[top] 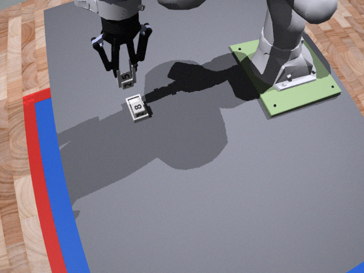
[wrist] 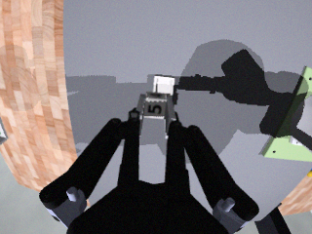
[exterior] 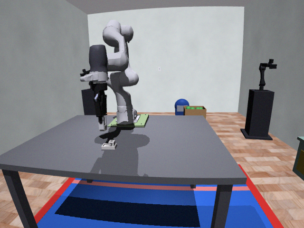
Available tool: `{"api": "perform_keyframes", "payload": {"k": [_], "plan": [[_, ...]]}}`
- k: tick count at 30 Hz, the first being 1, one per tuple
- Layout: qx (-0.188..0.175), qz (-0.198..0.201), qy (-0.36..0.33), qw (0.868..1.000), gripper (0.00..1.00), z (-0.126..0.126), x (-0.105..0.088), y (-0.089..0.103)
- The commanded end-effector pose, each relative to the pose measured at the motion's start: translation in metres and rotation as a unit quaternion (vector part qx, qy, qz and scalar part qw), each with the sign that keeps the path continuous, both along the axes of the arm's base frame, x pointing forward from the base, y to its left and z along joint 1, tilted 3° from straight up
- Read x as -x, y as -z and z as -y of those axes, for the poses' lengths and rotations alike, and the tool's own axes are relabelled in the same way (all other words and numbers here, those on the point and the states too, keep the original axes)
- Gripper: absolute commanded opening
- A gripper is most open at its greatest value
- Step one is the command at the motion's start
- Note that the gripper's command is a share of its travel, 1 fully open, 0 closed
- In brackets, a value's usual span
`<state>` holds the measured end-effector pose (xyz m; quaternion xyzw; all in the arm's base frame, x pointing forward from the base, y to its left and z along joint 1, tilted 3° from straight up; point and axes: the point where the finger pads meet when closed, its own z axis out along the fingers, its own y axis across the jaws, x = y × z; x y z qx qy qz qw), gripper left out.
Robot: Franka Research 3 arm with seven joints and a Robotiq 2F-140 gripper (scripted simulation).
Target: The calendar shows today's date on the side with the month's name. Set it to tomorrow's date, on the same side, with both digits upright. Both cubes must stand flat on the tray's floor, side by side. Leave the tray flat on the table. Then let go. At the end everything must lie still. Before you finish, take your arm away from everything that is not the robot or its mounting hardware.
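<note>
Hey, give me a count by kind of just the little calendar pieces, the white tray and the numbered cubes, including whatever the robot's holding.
Shallow white rectangular tray: 1
Small numbered cubes, pale with black digits: 2
Total: 3
</note>
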<state>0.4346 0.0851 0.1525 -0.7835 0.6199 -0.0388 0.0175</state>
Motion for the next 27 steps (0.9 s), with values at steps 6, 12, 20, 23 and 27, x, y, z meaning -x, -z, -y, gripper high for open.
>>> {"api": "perform_keyframes", "payload": {"k": [6, 12, 20, 23, 27], "plan": [[0.003, -0.020, -0.004, 1.000, 0.16, 0.002, 0.012, -0.001], [0.005, -0.020, -0.039, 0.999, 0.16, 0.010, 0.010, -0.002], [0.010, -0.022, -0.130, 0.991, 0.16, 0.029, 0.004, -0.002], [0.011, -0.022, -0.145, 0.989, 0.16, 0.032, 0.003, -0.001], [0.013, -0.022, -0.179, 0.983, 0.16, 0.040, 0.001, -0.001]]}}
